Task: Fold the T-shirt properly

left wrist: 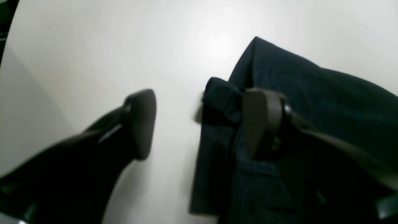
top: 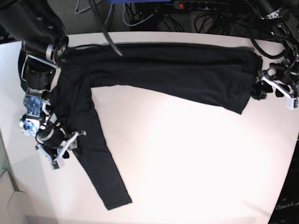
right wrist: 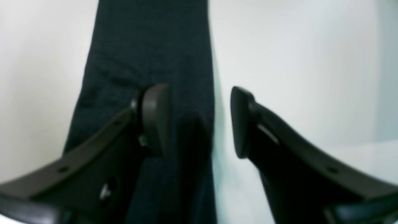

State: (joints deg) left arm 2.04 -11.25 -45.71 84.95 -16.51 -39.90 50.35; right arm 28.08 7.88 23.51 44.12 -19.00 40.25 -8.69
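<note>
The black T-shirt (top: 177, 76) lies in a long band across the far side of the white table (top: 191, 164), with one sleeve (top: 99, 159) trailing toward the front left. My left gripper (top: 275, 89) sits at the shirt's right end. In the left wrist view the left gripper (left wrist: 202, 124) is open: one finger (left wrist: 261, 124) is over the fabric (left wrist: 326, 102), the other over bare table, and a bunched edge (left wrist: 220, 99) lies between them. My right gripper (top: 65, 148) is open beside the sleeve. In the right wrist view the right gripper (right wrist: 199, 121) straddles the right edge of the sleeve (right wrist: 149, 46).
Cables and a power strip (top: 204, 5) lie beyond the table's far edge. A black cable (top: 109, 42) hangs down over the shirt's far left part. The table's curved edge runs close to both grippers on either side.
</note>
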